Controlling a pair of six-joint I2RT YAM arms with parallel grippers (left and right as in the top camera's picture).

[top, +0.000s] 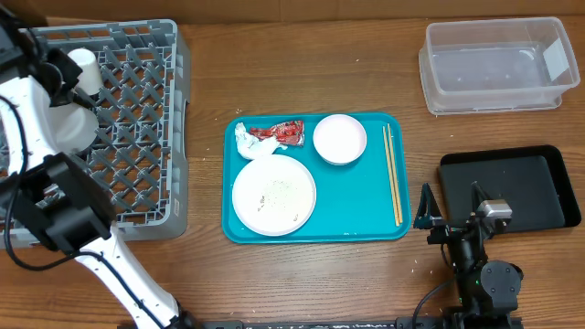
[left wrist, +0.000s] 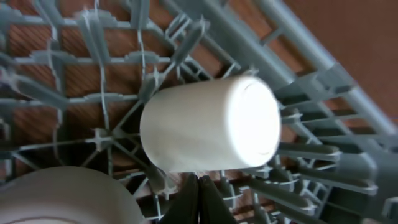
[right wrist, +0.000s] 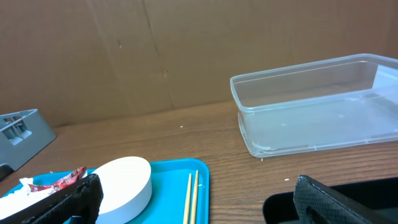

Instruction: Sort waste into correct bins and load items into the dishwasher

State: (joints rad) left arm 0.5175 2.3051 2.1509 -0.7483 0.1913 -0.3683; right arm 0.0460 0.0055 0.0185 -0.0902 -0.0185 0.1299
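I record the dish rack (top: pixel 137 110) as uniform grey in an open lattice pattern, holding a plain white cup (left wrist: pixel 208 124) and a plain white bowl (top: pixel 66 126), on a table (top: pixel 302 64) of brown wood grain. The serving tray (top: pixel 356 215) is solid teal and carries a white plate (top: pixel 251 208) flecked with small dark specks (top: pixel 276 192), a second bowl (top: pixel 339 139), also plain white, a red wrapper (top: pixel 285 132) with light print, a white tissue (top: pixel 245 142) and two pale tan chopsticks (top: pixel 392 174). To my right the tub (top: pixel 498 64) is clear and colourless, the shallow tray (top: pixel 507 187) is black, and the cardboard backdrop (right wrist: pixel 124 56) is plain brown.
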